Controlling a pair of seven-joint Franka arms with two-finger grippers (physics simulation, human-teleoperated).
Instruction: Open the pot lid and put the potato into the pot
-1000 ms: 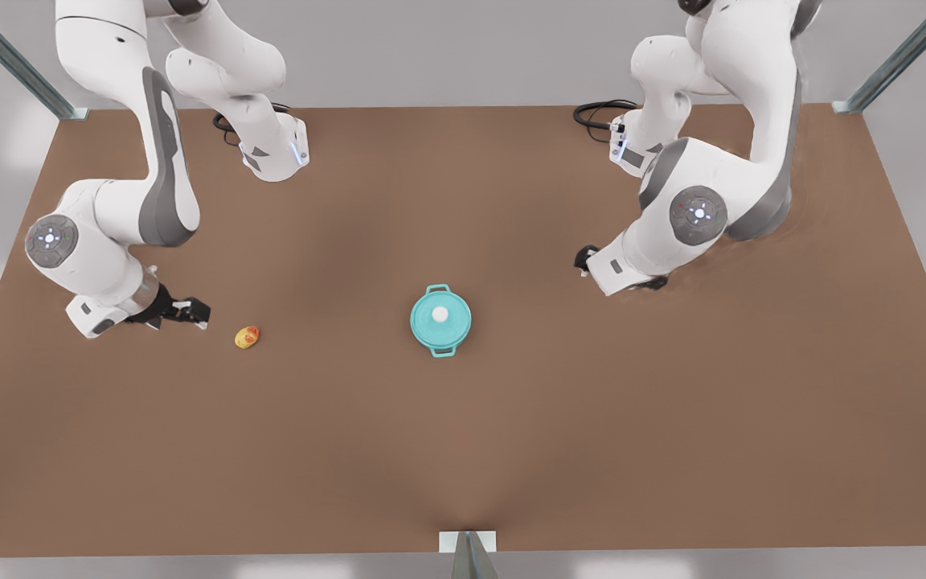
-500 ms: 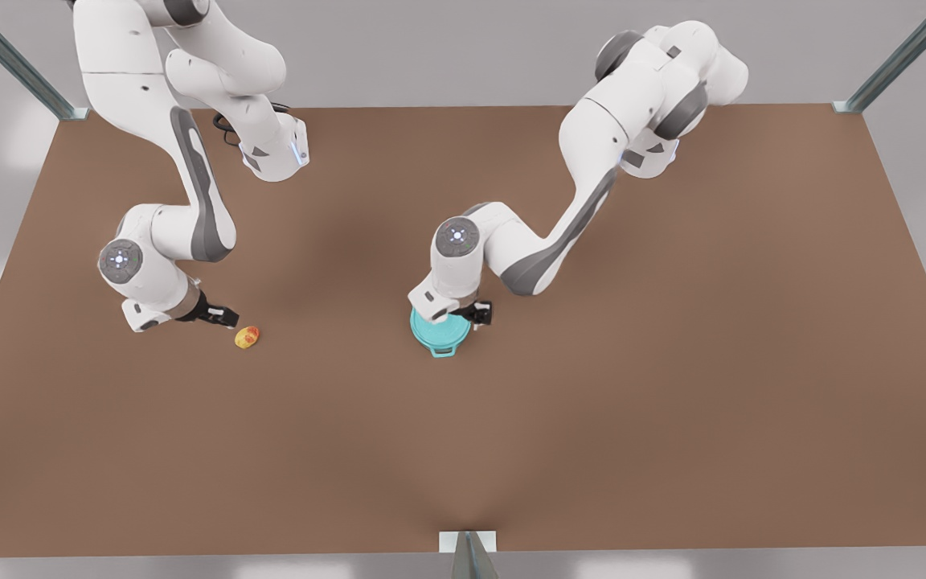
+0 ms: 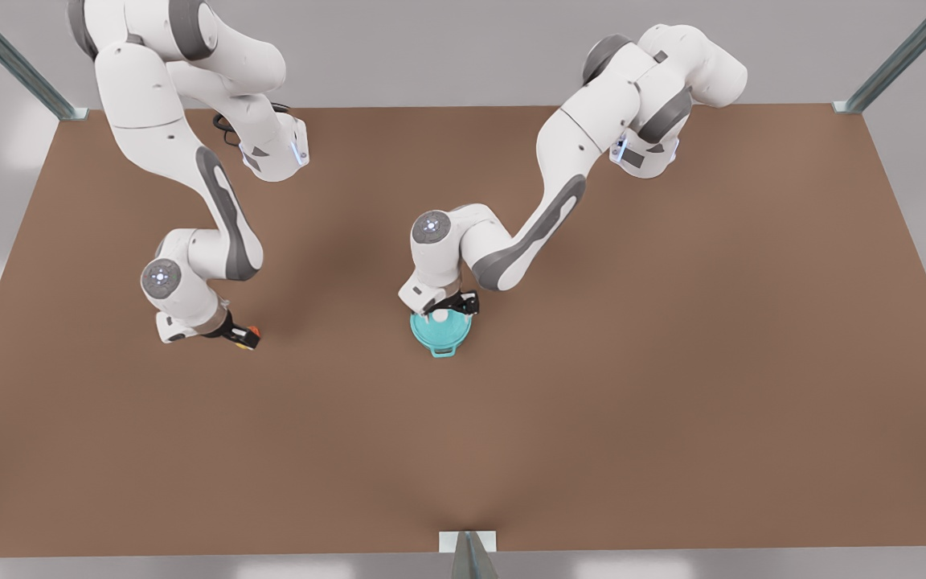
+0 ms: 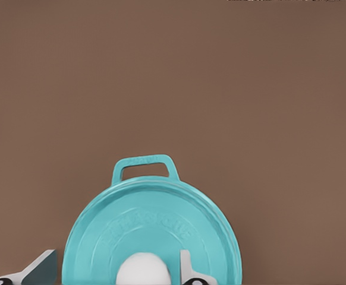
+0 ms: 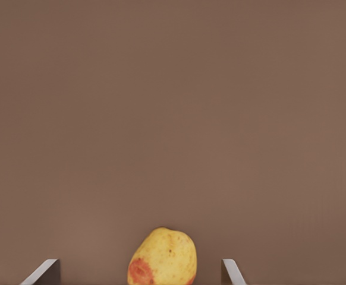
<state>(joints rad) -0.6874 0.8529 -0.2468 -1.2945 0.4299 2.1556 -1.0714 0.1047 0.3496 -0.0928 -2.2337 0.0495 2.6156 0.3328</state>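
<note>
My left tool (image 3: 452,310) straddles, fingers spread, the flat round teal pot lid's (image 4: 152,228) small white knob (image 4: 140,270) (rigid, likely slippery, the only handhold). My right tool (image 3: 244,337), spread, brackets the small yellow oval potato (image 5: 163,257) on the brown bench (image 3: 672,362); it looks firm and light, best pinched across its middle.

Plain brown table (image 3: 672,386) fills most of the front view, matte, no markings, with soft darker shading near its middle. Grey metal struts at the far corners, one at the front view's left (image 3: 9,60), one at the right (image 3: 901,56). Small metal bracket (image 3: 469,547) at the near edge, centred. Pale grey floor (image 3: 431,64) beyond the table, with faint bright reflections along the near edge.
</note>
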